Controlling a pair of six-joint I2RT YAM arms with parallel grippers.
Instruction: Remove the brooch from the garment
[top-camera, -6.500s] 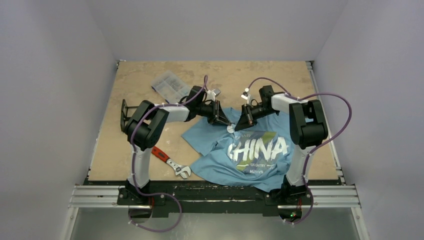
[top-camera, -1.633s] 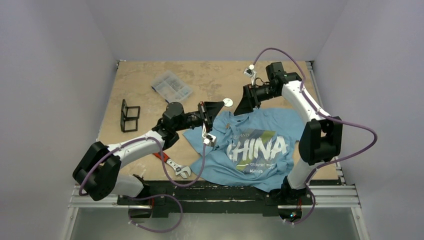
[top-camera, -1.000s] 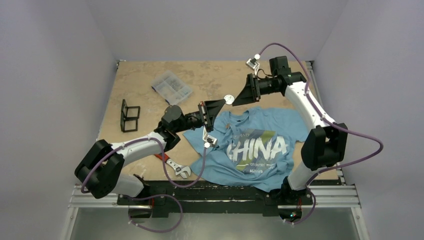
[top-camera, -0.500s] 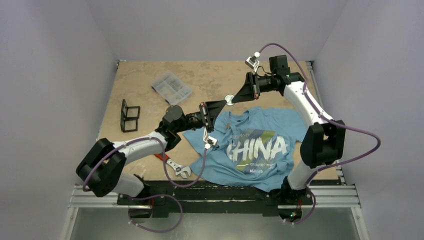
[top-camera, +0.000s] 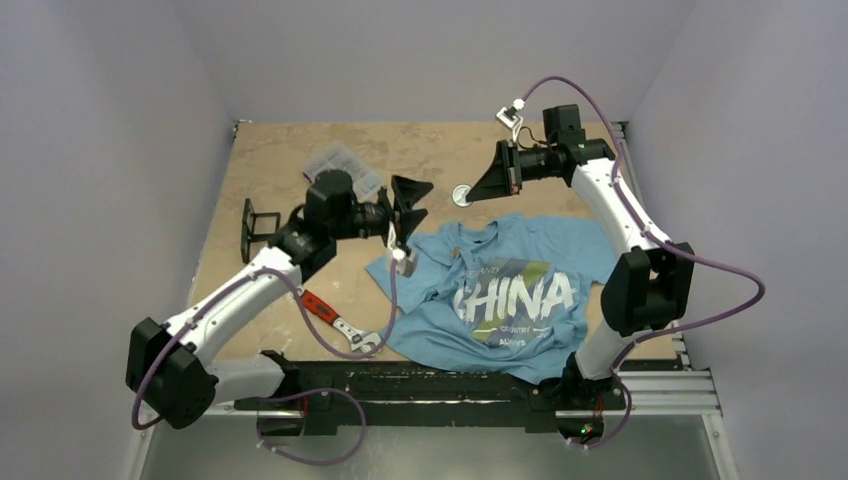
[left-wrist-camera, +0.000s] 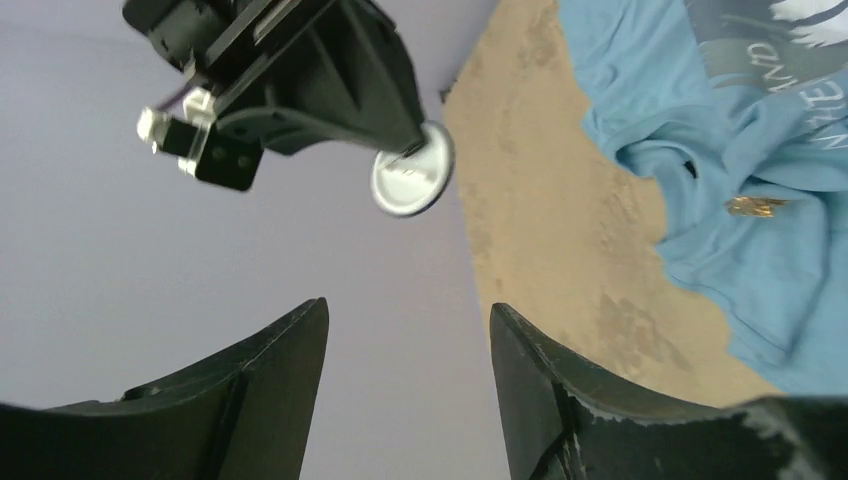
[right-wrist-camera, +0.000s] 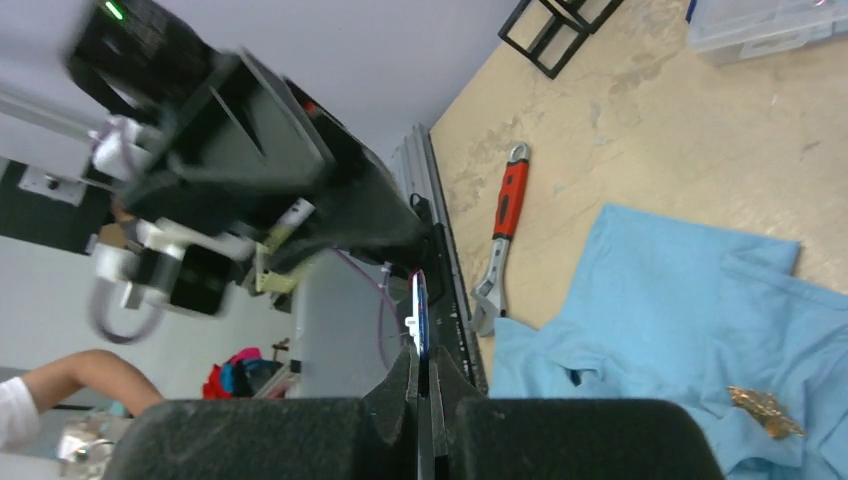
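Observation:
The garment (top-camera: 520, 290), a light blue T-shirt with white "CHINA" lettering, lies rumpled on the table's near right. The brooch (top-camera: 463, 195), a thin round white disc, hangs above the table beyond the collar. My right gripper (top-camera: 470, 192) is shut on its edge. The right wrist view shows the brooch (right-wrist-camera: 419, 310) edge-on between that gripper's (right-wrist-camera: 421, 350) closed fingers. My left gripper (top-camera: 424, 203) stands open and empty, left of the brooch and apart from it. The left wrist view looks past the open left gripper (left-wrist-camera: 407, 305) at the brooch (left-wrist-camera: 410, 182). A small gold ornament (left-wrist-camera: 755, 205) sits on the shirt.
A red-handled wrench (top-camera: 335, 320) lies left of the shirt near the front edge. A clear plastic box (top-camera: 340, 165) sits at the back left, partly behind my left arm. A black wire frame (top-camera: 258, 222) stands near the left edge.
My left gripper let go of the brooch, opened and drew back to the left. My right gripper closed on the brooch and now holds it alone.

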